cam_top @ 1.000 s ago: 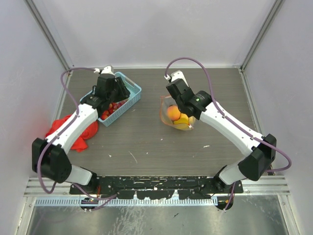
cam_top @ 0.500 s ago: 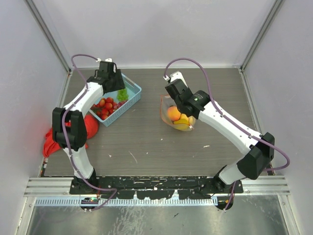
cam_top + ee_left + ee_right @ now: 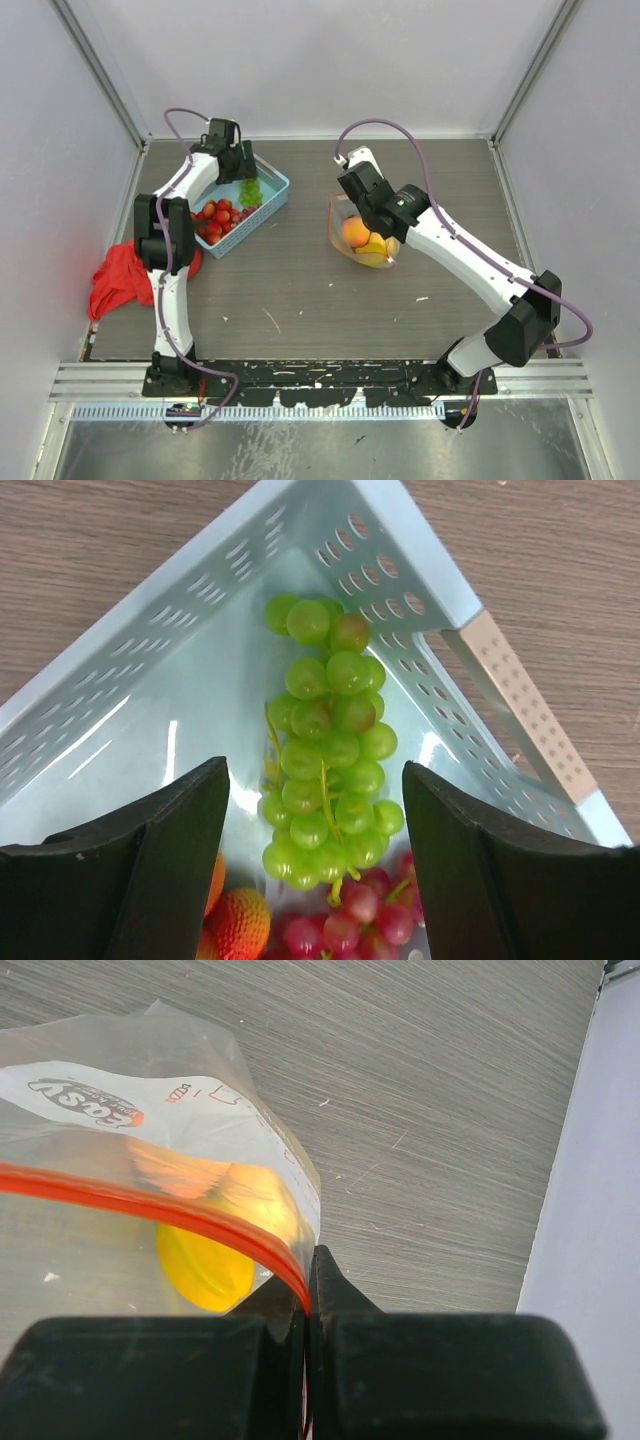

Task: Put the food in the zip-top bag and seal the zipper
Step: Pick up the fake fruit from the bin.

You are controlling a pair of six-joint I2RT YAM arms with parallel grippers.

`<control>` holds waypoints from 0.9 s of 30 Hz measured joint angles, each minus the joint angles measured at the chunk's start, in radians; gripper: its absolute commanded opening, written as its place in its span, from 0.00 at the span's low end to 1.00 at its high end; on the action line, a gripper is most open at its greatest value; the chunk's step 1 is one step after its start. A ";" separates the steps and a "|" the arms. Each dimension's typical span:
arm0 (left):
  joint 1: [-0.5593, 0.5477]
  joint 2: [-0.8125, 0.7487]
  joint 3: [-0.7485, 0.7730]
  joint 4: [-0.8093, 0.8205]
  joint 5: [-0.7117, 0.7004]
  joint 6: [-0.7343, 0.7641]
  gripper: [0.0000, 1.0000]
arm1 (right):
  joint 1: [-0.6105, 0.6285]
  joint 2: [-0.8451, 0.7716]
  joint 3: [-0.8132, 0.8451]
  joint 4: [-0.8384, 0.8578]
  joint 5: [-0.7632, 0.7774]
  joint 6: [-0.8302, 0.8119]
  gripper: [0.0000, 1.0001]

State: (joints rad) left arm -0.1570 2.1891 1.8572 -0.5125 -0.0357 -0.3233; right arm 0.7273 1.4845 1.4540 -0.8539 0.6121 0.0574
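Observation:
Held open, my left gripper (image 3: 240, 168) hangs over the far corner of the light-blue basket (image 3: 276, 183), its fingers either side of a bunch of green grapes (image 3: 328, 750) without touching it. Red strawberries (image 3: 214, 216) fill the basket's near part. A strawberry (image 3: 236, 926) and red grapes (image 3: 345, 920) lie just below the green bunch. My right gripper (image 3: 308, 1282) is shut on the red-orange zipper (image 3: 150, 1208) of the clear zip-top bag (image 3: 362, 238) and holds its mouth up. The peach (image 3: 354, 231) and the yellow lemon (image 3: 205, 1260) sit inside the bag.
A red cloth (image 3: 120, 280) lies crumpled at the table's left edge beside the left arm. The basket's wall (image 3: 430, 570) rises close around the left fingers. Grey walls close in the back and both sides.
The left arm reached forward and its gripper moved to the basket's far corner, opening wider and uncovering the fruit. The right arm and bag stayed put.

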 measured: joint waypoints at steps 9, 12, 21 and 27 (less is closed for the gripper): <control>0.001 0.133 0.094 -0.059 0.025 0.000 0.71 | 0.000 0.000 0.000 0.001 -0.015 -0.003 0.02; 0.001 0.161 0.123 -0.075 0.025 0.003 0.67 | 0.000 0.002 0.000 0.002 -0.026 -0.003 0.02; 0.001 0.190 0.154 -0.089 0.021 0.027 0.38 | 0.000 0.002 0.000 0.010 -0.049 -0.003 0.02; 0.001 0.192 0.154 -0.091 0.024 0.034 0.18 | 0.000 0.002 -0.006 0.020 -0.052 -0.003 0.02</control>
State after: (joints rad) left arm -0.1558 2.3806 2.0113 -0.6033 -0.0120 -0.2897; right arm 0.7273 1.4868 1.4483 -0.8341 0.5598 0.0540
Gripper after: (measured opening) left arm 0.263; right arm 0.038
